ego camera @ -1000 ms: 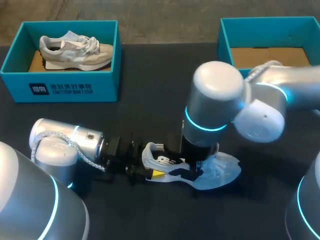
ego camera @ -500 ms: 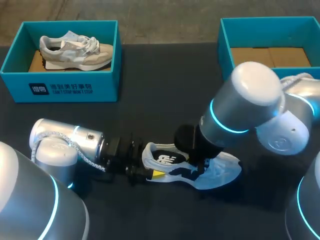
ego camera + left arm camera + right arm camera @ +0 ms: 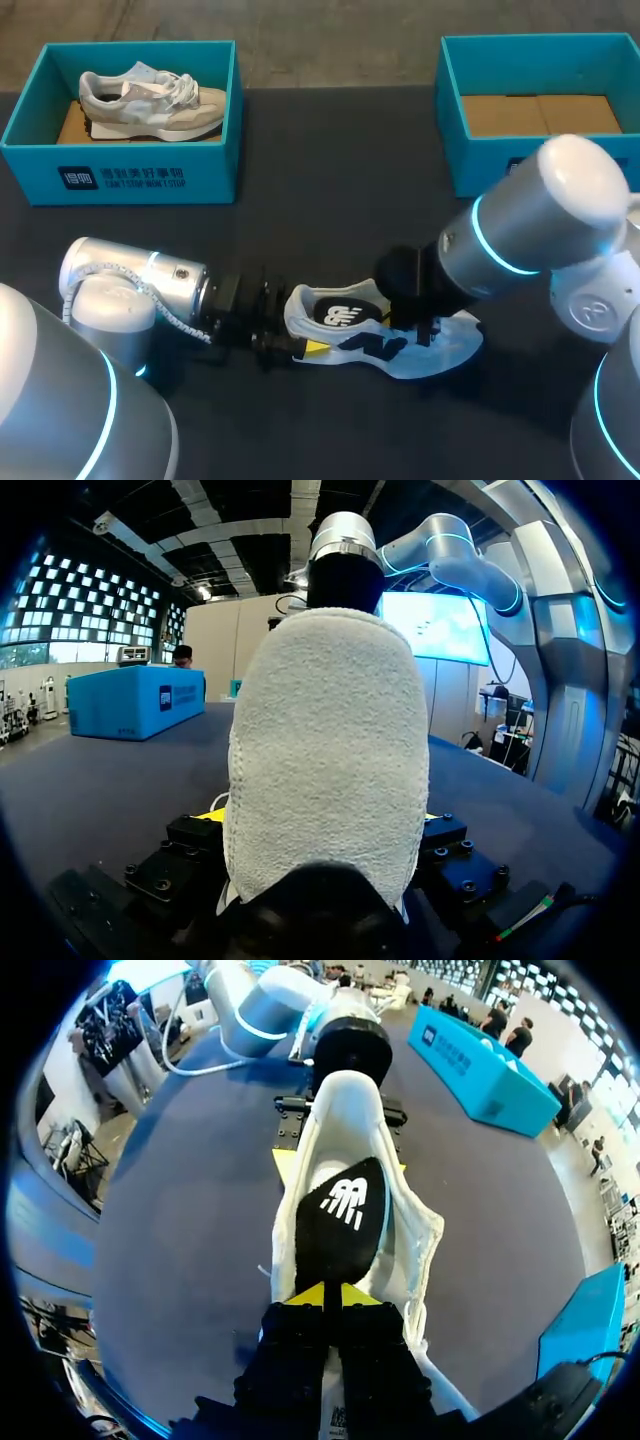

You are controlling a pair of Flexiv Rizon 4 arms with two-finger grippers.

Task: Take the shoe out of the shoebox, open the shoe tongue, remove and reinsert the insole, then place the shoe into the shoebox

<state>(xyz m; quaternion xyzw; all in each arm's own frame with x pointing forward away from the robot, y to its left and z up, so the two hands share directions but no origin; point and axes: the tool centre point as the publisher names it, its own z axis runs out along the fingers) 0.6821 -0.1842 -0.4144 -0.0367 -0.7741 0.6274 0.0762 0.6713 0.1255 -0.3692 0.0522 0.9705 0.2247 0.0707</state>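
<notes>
Yellow tips of the right pincer (image 3: 325, 1295) are pressed together on the narrow end of the insole (image 3: 345, 1210), pinching it from both sides just over the shoe's opening. From that grip the insole, black with a white logo facing up, runs ahead along the inside of the shoe (image 3: 345, 1095) toward the heel.

The shoe is white with dark blue patches. It lies on the black worktop (image 3: 330, 200) near its middle, toe toward the right arm (image 3: 540, 235) and heel toward the left arm (image 3: 130, 285). Seen from above, the right arm's wrist hangs over the forefoot and hides the laces and tongue, so I cannot tell how the tongue sits.

At the other end the left pincer (image 3: 322, 818) is clamped on the shoe's heel — one yellow tip shows on each side of it. The heel's white, fleecy back fills the middle of that wrist's view. The left arm lies low and nearly level along the worktop behind the pincer.

Further out, well apart from the shoe, two teal boxes stand open along the worktop's far side. The left shoebox (image 3: 120, 180) holds a beige shoe (image 3: 150, 100) with white laces, its toe pointing toward the middle of the worktop. The right shoebox (image 3: 450, 120) sits beyond the right arm — its brown cardboard floor is in plain sight.
</notes>
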